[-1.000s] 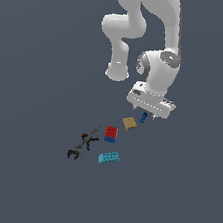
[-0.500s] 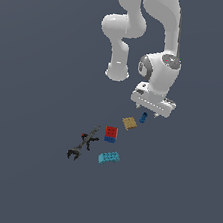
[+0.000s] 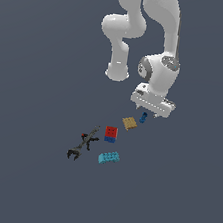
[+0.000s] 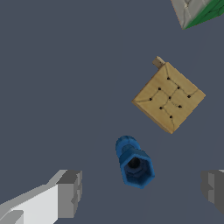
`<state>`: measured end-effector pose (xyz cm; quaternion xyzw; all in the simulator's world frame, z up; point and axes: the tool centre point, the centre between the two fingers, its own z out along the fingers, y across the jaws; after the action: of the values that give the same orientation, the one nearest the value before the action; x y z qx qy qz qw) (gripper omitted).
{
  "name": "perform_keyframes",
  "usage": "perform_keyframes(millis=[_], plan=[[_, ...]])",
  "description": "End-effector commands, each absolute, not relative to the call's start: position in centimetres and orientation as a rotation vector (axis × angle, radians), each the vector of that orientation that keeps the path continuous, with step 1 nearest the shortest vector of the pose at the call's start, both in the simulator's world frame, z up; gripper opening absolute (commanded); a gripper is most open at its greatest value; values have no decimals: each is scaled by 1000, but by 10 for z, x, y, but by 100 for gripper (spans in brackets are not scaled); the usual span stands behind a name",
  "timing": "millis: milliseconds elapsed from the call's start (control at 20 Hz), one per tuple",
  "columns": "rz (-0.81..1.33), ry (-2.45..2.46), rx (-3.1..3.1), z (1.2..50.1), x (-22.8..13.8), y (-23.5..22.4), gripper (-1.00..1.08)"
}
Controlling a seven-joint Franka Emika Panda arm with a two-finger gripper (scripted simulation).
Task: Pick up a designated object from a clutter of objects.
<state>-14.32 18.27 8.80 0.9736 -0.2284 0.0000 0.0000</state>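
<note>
Your gripper [image 4: 140,192] hangs with its jaws spread wide and empty, one finger [image 4: 68,192] on each side of the dark-blue piece [image 4: 133,162], so it is placed to straddle it. The piece lies just below the hand. The tan plate [image 4: 169,98] sits close beside it; keep your fingers clear of that

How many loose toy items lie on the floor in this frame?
6: dark-blue piece under the gripper; tan studded plate beside it; red-and-blue cube; cyan curved brick; black piece with a red tip; grey wrench lying across it, farthest toward the exterior view's left. The arm could hide more.
</note>
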Motion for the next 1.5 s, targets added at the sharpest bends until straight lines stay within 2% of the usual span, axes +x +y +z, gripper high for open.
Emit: perform_keyframes(millis=[0,700,750,1450], plan=[[-1,-718,3058,81,-144,183,100],[0,-720,3058,43,-144,183,100],[0,-720,3058,43,-144,183,-100],[1,-721,3058,46,-143,181,-100]])
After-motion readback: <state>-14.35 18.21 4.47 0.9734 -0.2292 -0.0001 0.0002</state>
